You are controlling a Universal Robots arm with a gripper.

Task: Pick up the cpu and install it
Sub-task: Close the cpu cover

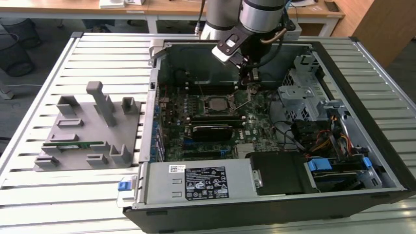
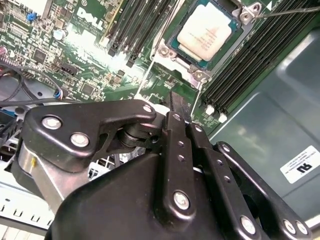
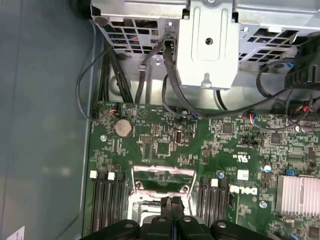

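Silver-grey on top with a pale rim, the cpu [image 2: 205, 31] lies flat inside its socket on the green motherboard [image 1: 224, 127], set between banks of black memory slots [image 2: 252, 57]; in the second wrist view it looks level and square to the socket frame, with nothing gripping it. The gripper [image 1: 250, 84] hangs in the upper middle of the exterior view, inside the open computer case [image 1: 260, 214] and just above the board beside the socket. Its two black fingers [image 3: 169, 212] are pressed together with only a thin seam between them, and they hold nothing (both wrist views agree on that). In the second wrist view the tip of the gripper [image 2: 176, 102] stands close to the socket's near corner, apart from the chip. At the left of the exterior view a grey fixture [image 1: 85, 131] rests on the slatted table [image 1: 65, 195], with a green memory stick [image 1: 77, 145] lying in it. By my reading, the pick and the placing are done, since the chip sits in the socket and the tool is bare. What I cannot settle is the locking: a thin wire lever [image 2: 290, 9] runs past one corner of the socket, and a bright metal frame [image 3: 162, 172] shows near the fingers in the first wrist view, so the retention plate may yet be unlatched.
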